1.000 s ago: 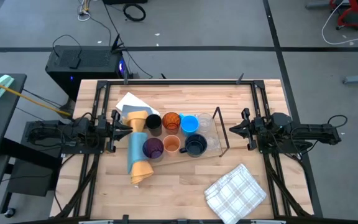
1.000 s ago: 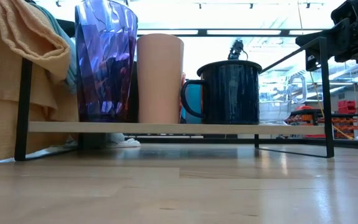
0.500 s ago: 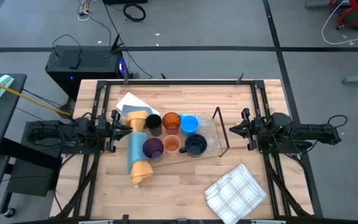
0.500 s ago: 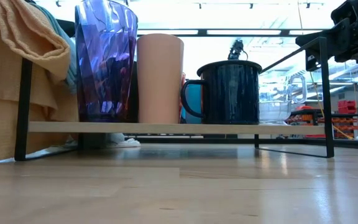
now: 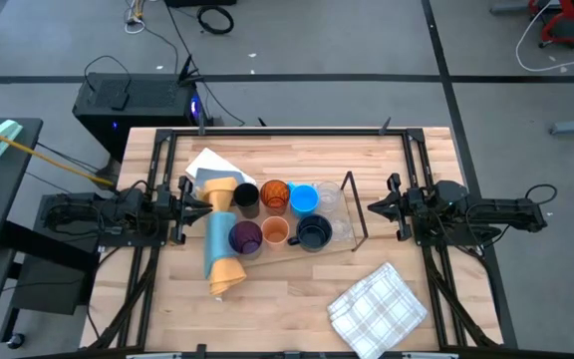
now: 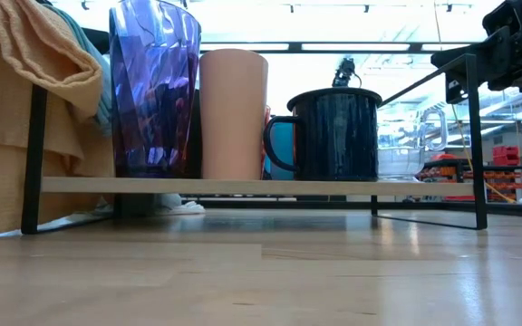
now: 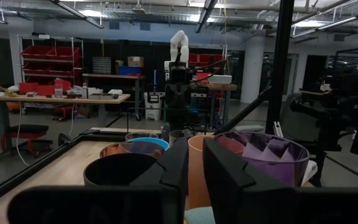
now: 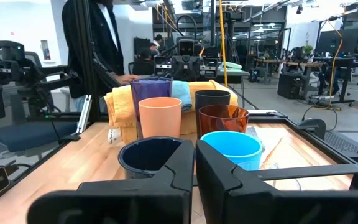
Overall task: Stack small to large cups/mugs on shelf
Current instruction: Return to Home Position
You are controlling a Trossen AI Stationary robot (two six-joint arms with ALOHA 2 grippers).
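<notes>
Cups [image 5: 274, 195] standing in two rows on the shelf [image 5: 351, 209] mid-table, none off it, looking finished. Resting left gripper [image 5: 189, 204] at nine o'clock, right gripper [image 5: 377, 207] at three, left slightly open, right pinched together, both empty.

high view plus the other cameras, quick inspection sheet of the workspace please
surface: wooden table, bare along the front except for the checked cloth.
job's things: shelf holds black cup, amber cup, blue cup and a clear glass in the back row; purple tumbler, peach cup, dark mug and another clear glass in front.
clutter: rolled cloth at the shelf's left-arm end; checked cloth; white paper.
claws: left claw and right claw at opposite table edges, clear of the cups.
cables: loose cables on the floor.
surroundings: black box; person.
</notes>
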